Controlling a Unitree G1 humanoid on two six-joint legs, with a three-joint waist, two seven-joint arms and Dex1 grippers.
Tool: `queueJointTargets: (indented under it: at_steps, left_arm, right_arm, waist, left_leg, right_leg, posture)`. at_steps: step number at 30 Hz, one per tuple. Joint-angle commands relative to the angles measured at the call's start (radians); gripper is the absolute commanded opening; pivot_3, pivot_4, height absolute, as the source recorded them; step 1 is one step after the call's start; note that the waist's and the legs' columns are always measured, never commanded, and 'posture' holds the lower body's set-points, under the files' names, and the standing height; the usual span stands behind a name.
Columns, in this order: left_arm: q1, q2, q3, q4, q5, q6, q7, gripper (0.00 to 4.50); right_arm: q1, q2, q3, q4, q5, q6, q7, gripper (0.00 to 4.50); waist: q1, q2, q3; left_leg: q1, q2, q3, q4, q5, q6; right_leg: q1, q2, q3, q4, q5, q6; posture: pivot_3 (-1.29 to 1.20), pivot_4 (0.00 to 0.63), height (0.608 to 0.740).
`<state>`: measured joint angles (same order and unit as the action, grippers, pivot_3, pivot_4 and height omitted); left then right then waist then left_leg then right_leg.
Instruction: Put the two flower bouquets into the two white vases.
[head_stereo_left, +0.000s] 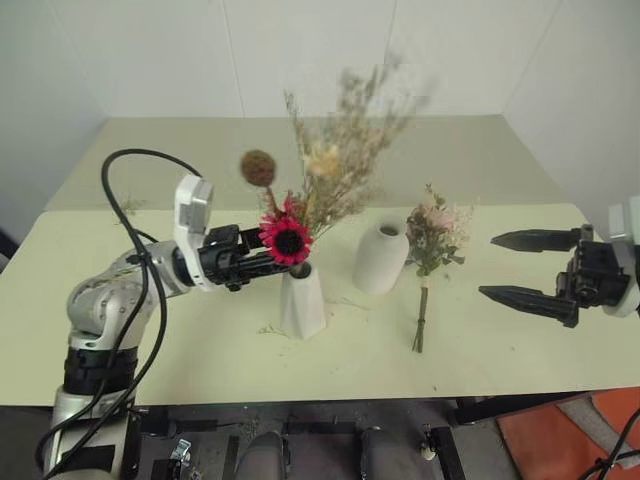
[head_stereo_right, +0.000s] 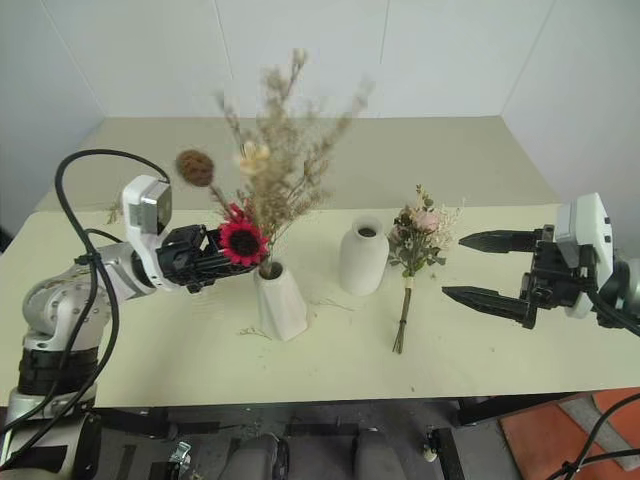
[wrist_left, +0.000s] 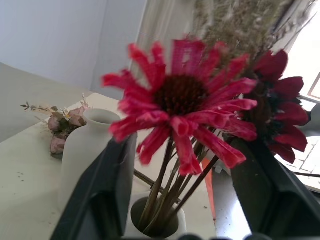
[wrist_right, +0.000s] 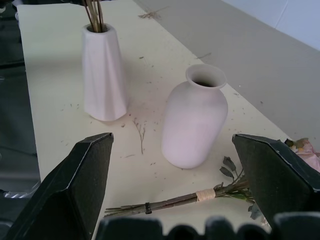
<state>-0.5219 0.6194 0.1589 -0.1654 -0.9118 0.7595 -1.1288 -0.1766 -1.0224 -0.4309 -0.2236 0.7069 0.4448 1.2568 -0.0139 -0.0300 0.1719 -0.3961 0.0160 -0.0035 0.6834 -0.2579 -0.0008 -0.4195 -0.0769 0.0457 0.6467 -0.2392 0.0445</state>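
The left gripper (head_stereo_left: 262, 255) sits level beside the top of the angular matte white vase (head_stereo_left: 302, 300), its black fingers (wrist_left: 100, 195) spread apart on either side of the stems, not pinching them. The bouquet of red-pink dark-centred daisies with a brown seed ball and beige dried sprigs (head_stereo_left: 300, 215) stands in that tapering vase, stems down in the narrow mouth, the sprigs rising tall above. The vase stands on the pale yellow-green bench (head_stereo_left: 520, 350), about midway between its near and far edges and a little left of the middle.

Just beside it, toward the right end, stands the rounded barrel-shaped white vase with a small neck (head_stereo_left: 381, 257), upright, nothing in its mouth. A thin loose dried sprig (wrist_right: 140, 131) lies on the bench between the two vases.

Next comes the bouquet of pale pink roses, green leaves and white sprigs (head_stereo_left: 432, 245), lying flat on the bench, its bound stems pointing to the near edge, its head close by the rounded vase.

Near the right edge the right gripper (head_stereo_left: 515, 267) hangs above the bench, fingers wide and holding nothing, pointing toward the rose bouquet
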Motion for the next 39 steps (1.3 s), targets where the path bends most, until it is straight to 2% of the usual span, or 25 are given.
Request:
queueJointTargets:
  at_steps: [1, 2, 12, 26, 31, 39]
  left_arm:
    - [0.007, 0.025, 0.04, -0.042, -0.028, -0.001, 0.003, 4.23]
    - [0.016, 0.033, 0.046, -0.046, -0.022, -0.007, 0.001, 4.49]
    - [0.07, 0.16, 0.079, -0.016, 0.006, -0.024, -0.064, 4.49]
    - [0.089, 0.243, 0.039, 0.033, 0.114, -0.093, -0.17, 4.49]
    - [0.019, 0.235, 0.056, 0.152, 0.152, -0.136, -0.153, 4.49]
    - [-0.147, 0.149, 0.008, 0.313, 0.214, -0.201, -0.148, 4.49]
  right_arm:
    - [-0.029, -0.003, 0.002, 0.003, -0.007, -0.022, 0.0, 4.5]
    - [-0.034, -0.003, 0.006, 0.006, -0.009, -0.023, 0.001, 4.5]
    - [-0.056, -0.004, 0.02, 0.026, -0.027, -0.025, 0.008, 4.5]
    - [-0.05, -0.001, 0.015, 0.021, -0.05, -0.033, 0.004, 4.5]
    - [-0.036, -0.002, 0.023, 0.015, -0.066, -0.032, -0.01, 4.5]
    - [-0.056, -0.007, 0.106, -0.052, -0.099, 0.093, -0.153, 4.5]
  waist:
    - [0.0, 0.0, 0.0]
    - [0.0, 0.0, 0.0]
    - [0.0, 0.0, 0.0]
    - [-0.001, 0.0, 0.0]
    - [0.0, 0.0, 0.0]
    - [0.002, 0.0, 0.0]
  left_leg:
    - [0.0, 0.0, 0.0, 0.0, 0.0, 0.0]
    - [0.0, 0.0, 0.0, 0.0, 0.0, 0.0]
    - [0.0, 0.0, 0.0, 0.0, 0.0, 0.0]
    - [0.0, 0.0, 0.001, 0.0, 0.0, 0.0]
    - [0.0, 0.0, 0.001, 0.0, 0.0, 0.0]
    - [-0.001, 0.0, 0.0, 0.0, 0.0, 0.0]
  right_leg:
    - [0.0, 0.0, 0.0, 0.0, 0.0, 0.0]
    - [0.0, 0.0, 0.0, 0.0, 0.0, 0.0]
    - [0.0, 0.0, 0.0, 0.0, 0.0, 0.0]
    - [0.0, 0.0, 0.0, 0.0, 0.0, 0.0]
    - [0.0, 0.0, 0.0, 0.0, 0.0, 0.0]
    - [-0.001, 0.0, -0.001, 0.0, 0.0, 0.0]
  posture:
    - [0.0, 0.15, 0.74]
    - [0.0, 0.15, 0.74]
    - [0.0, 0.15, 0.74]
    - [0.0, 0.15, 0.74]
    - [0.0, 0.15, 0.74]
    - [0.0, 0.15, 0.74]
